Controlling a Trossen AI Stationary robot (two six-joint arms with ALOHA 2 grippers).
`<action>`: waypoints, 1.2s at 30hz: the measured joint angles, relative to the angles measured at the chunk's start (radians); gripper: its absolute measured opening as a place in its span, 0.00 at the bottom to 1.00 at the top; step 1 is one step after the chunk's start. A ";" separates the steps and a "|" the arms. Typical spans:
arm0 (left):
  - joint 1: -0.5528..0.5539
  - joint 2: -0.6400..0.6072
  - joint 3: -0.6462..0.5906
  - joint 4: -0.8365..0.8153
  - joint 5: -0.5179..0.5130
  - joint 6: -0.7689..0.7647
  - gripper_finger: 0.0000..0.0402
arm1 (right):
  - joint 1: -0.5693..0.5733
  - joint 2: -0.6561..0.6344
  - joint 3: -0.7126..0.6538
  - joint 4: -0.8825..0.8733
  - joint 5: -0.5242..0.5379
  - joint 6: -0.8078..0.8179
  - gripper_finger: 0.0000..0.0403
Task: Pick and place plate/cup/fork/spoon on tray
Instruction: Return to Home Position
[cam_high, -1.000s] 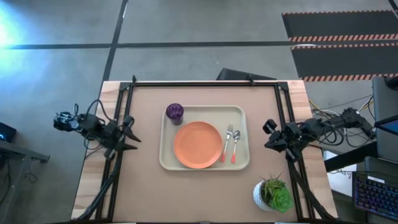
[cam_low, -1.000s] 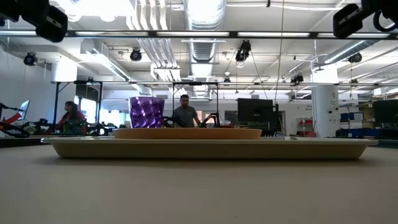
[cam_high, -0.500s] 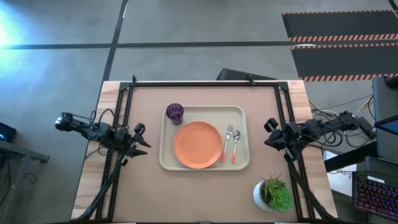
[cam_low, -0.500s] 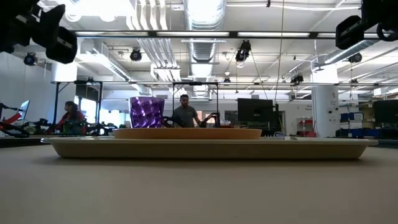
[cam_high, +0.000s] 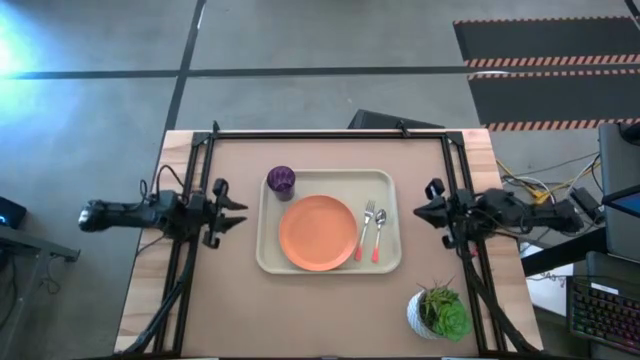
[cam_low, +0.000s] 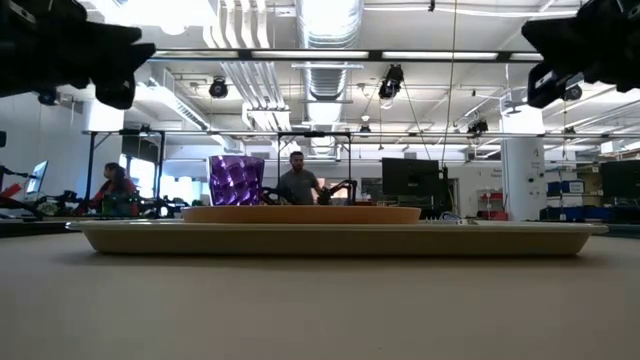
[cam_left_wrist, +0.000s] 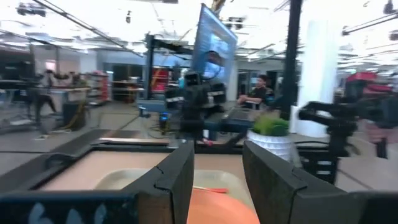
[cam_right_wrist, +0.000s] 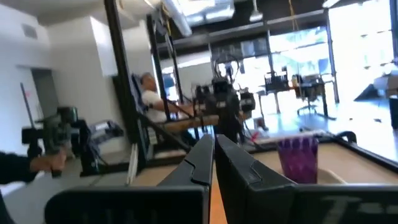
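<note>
Tray (cam_high: 268, 262) middle: filled by plate (cam_high: 318, 232), cup (cam_high: 281, 180), fork (cam_high: 367, 222), spoon (cam_high: 380, 226).
Near right corner: potted plant (cam_high: 438, 312).

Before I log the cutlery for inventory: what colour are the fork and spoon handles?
Red-orange, both fork and spoon; clearest in the high view.

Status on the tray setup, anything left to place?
Looks done: orange plastic plate, purple cup, fork and spoon all lie on the cream rectangular tray. Nothing in hand: left pincer open, right pincer shut, both empty beside the tray. Nothing visibly left.
</note>
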 joint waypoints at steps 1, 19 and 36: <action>0.039 0.001 0.000 0.000 0.025 0.000 0.30 | -0.029 0.000 0.000 -0.017 -0.031 0.005 0.02; 0.382 0.006 -0.001 -0.105 0.331 -0.052 0.30 | -0.225 -0.003 0.159 -0.538 -0.188 -0.034 0.02; 0.381 0.004 -0.002 -0.096 0.330 -0.050 0.30 | -0.225 0.031 0.000 -0.228 -0.145 -0.091 0.02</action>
